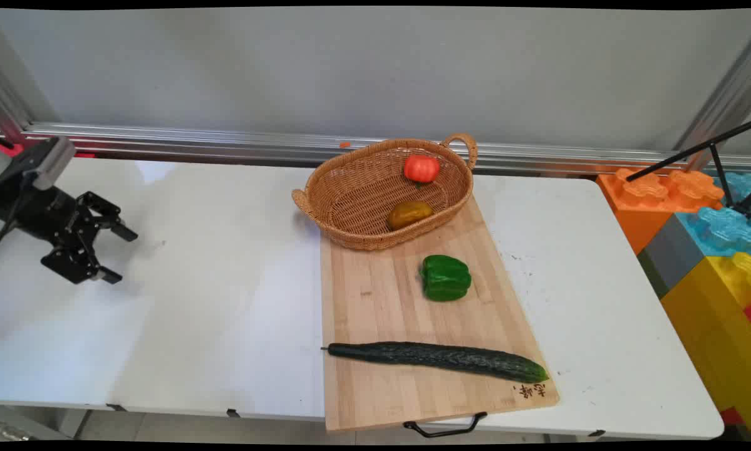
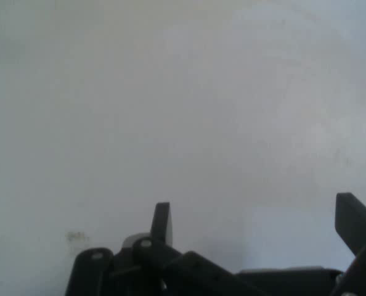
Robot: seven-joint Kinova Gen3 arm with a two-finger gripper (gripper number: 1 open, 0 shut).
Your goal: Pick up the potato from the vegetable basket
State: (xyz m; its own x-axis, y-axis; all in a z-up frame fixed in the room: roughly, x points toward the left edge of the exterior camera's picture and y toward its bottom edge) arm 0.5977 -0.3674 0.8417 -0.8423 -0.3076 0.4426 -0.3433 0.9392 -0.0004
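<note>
My black gripper hangs open over the bare left part of the white table, holding nothing. In the hand view its two fingertips stand wide apart over plain white tabletop, and the gripper has nothing between them. Far to its right lies a wooden cutting board. On the board rest a green bell pepper and a long dark cucumber. A wicker basket sits on the board's far end, with a red tomato and a yellow-brown fruit inside.
Big toy blocks in orange, blue, grey and yellow are stacked off the table's right edge, with a black tripod leg above them. A metal rail runs along the wall behind. A black handle sticks out at the board's near edge.
</note>
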